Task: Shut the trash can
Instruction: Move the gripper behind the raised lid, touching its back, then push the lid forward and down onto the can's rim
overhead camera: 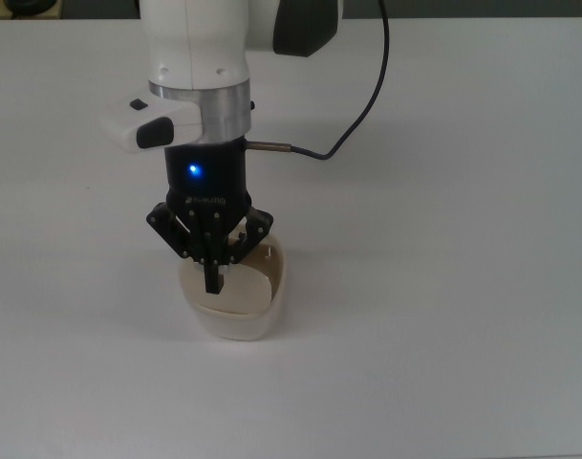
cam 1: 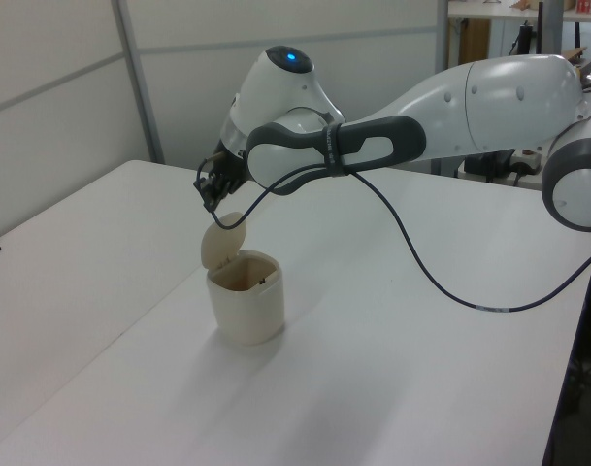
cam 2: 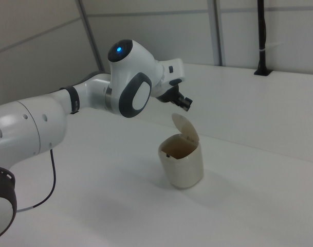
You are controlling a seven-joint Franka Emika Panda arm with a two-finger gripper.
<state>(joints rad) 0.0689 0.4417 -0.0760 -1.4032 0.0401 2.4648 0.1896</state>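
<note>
Bin [cam 1: 245,309] upright on the white tabletop [cam 1: 392,388], lid [cam 1: 223,245] raised, interior exposed. Gripper [cam 1: 210,190] poised just above the lid's upper edge, fingers [overhead camera: 212,277] clenched together, grasping nothing. Black cable [cam 1: 421,272] trails from the arm.

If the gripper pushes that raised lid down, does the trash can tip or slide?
The trash can looks like small, thin plastic, probably light, so it may slide on the smooth table. Its lid stands open on one edge; it probably swings easily. The gripper should push gently, mostly downward.
</note>
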